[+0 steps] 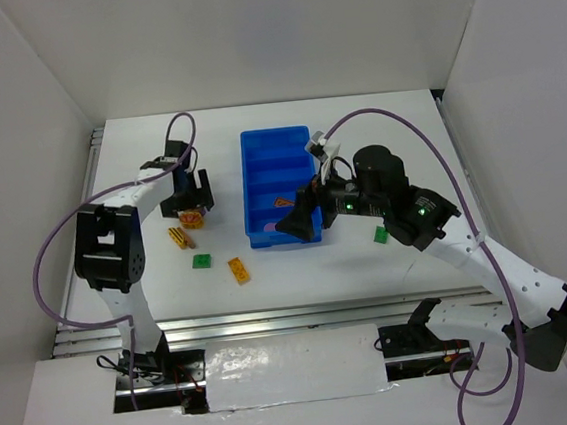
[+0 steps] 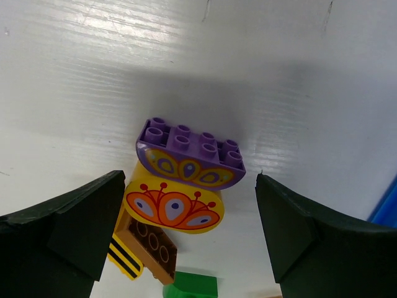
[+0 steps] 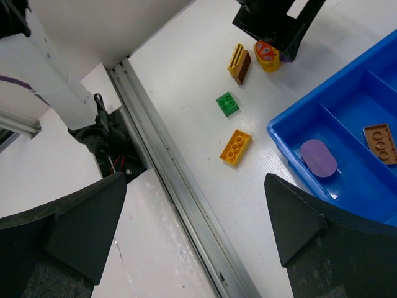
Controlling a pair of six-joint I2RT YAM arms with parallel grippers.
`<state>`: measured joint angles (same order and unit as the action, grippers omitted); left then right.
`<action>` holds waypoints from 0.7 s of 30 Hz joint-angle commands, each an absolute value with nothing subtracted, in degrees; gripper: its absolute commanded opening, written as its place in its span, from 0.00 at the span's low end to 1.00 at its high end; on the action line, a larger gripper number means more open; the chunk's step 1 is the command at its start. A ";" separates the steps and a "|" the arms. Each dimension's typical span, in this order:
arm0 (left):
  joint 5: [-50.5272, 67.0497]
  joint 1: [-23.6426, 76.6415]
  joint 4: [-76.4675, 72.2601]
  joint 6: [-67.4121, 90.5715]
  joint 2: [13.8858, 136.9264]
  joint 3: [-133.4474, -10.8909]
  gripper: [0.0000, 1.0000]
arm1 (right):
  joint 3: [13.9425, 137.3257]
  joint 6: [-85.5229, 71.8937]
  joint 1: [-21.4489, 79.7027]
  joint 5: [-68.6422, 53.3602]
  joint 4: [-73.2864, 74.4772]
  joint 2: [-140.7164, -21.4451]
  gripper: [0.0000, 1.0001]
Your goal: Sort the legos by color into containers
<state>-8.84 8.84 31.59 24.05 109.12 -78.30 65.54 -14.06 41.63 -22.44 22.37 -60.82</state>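
The blue tray of containers lies mid-table. Its rim nearest me bounds an end compartment holding a purple rounded lego; a brown plate lies in the compartment beyond. My left gripper hangs open over a cluster left of the tray. That cluster is a purple brick, a yellow arched brick, a brown brick and a green one. The purple and yellow bricks sit between the left gripper's fingers. My right gripper hovers open and empty at the tray's near end.
An orange-yellow brick and a green brick lie loose left of the tray. Another green brick lies to its right. A metal rail runs along the table's front edge. White walls enclose the table.
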 commanded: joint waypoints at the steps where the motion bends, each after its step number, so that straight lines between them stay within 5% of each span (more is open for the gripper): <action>1: -10.10 10.63 30.50 23.82 110.30 -77.26 0.99 | 65.30 -13.62 42.36 -23.99 19.25 -59.50 1.00; 11: -10.98 11.43 30.58 25.13 112.06 -77.43 0.99 | 64.78 -13.27 42.80 -22.85 19.25 -58.62 1.00; 21: -13.53 11.51 31.02 27.33 113.12 -77.52 0.86 | 64.25 -13.01 42.98 -22.85 18.90 -57.74 1.00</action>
